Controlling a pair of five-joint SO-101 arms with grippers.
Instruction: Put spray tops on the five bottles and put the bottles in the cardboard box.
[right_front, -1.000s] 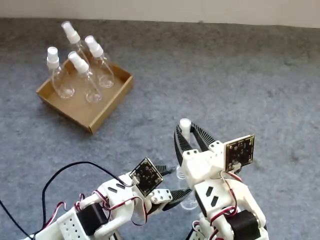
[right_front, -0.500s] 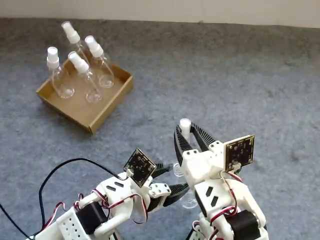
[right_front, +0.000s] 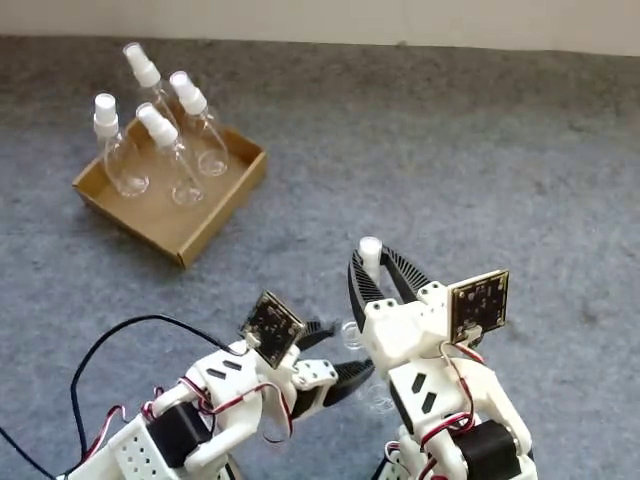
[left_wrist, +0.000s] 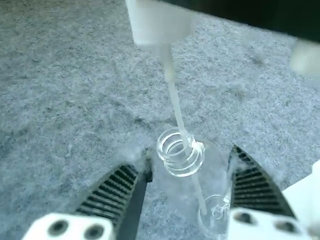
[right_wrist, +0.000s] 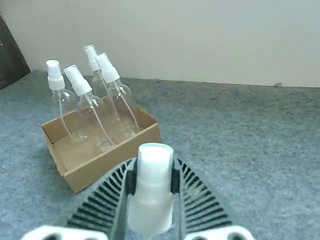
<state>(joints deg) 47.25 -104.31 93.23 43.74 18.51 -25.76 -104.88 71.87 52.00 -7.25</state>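
Four capped bottles stand in the cardboard box, and well clear of the box the left gripper clamps the fifth bottle while the right gripper pinches the spray top, tube in the neck, so seating and boxing remain.

Clear bottles, white spray tops, brown cardboard box; grey carpet

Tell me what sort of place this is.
Probably an indoor hobby or lab robot setup: grey carpet as the work surface, a plain pale wall behind, and a cardboard box of spray bottles.
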